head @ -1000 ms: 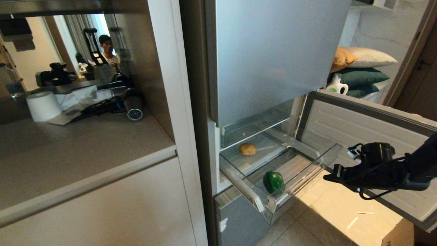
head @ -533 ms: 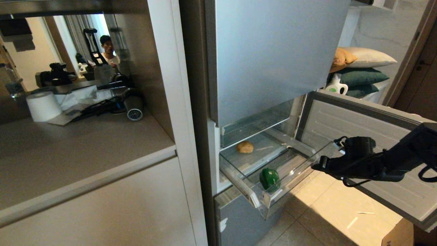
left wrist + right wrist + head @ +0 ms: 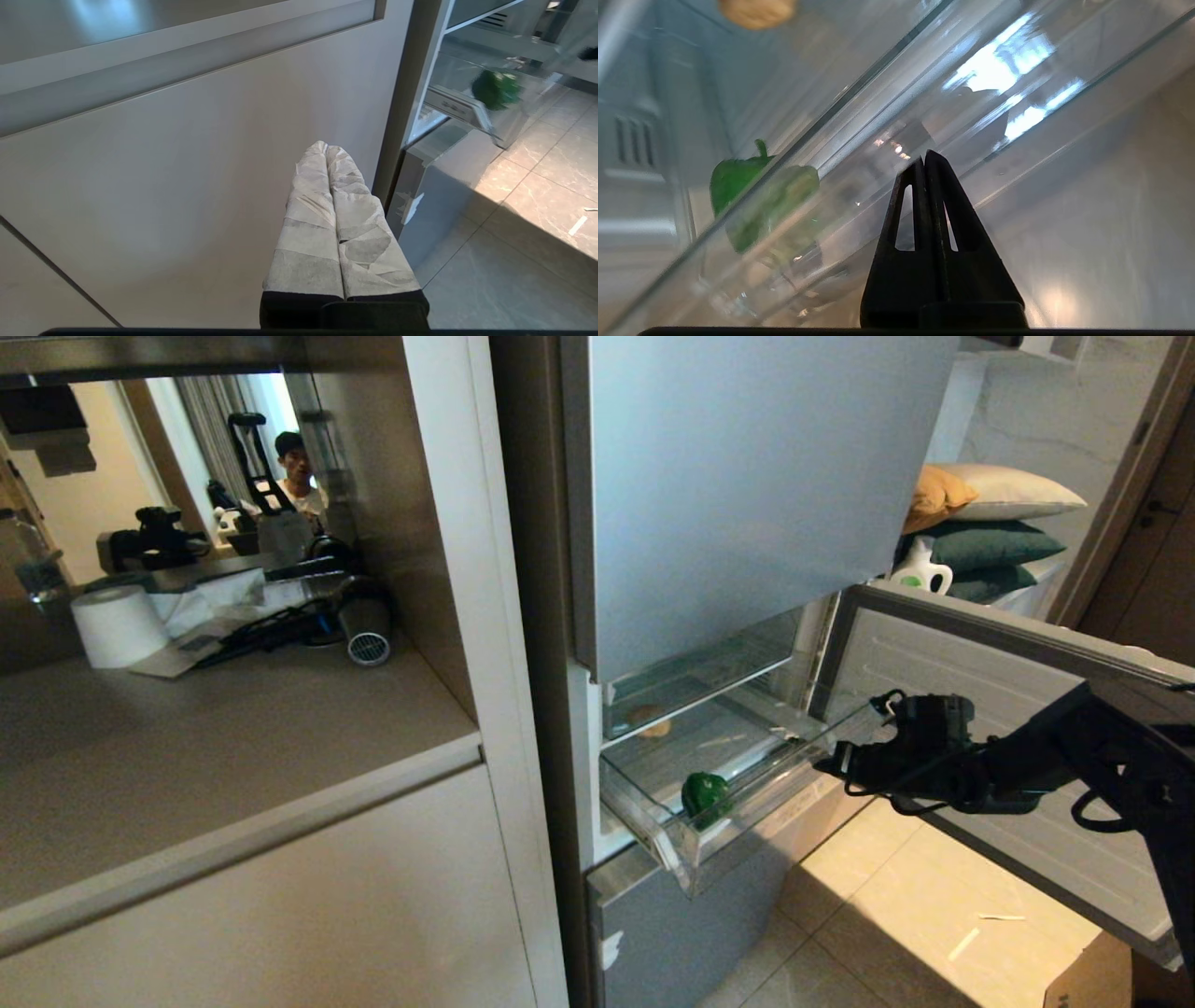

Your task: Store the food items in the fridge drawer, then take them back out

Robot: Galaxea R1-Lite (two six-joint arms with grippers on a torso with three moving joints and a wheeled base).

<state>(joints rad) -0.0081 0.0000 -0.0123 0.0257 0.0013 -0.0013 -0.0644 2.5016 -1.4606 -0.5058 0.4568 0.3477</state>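
fridge (image 3: 747, 485): upper door shut, lower door (image 3: 1008, 709) swung open
drawer (image 3: 738, 803): clear bin, sticks part way out of fridge under a glass shelf
right end effector (image 3: 826, 765): fingers pressed together, empty, tip against drawer's clear front wall at its right end
left end effector (image 3: 327, 151): wrapped fingers pressed together, empty, by cabinet left of fridge, well apart from drawer
pepper (image 3: 705, 795): inside drawer, near front wall
potato (image 3: 649, 719): inside drawer, at the back, mostly hidden under the shelf
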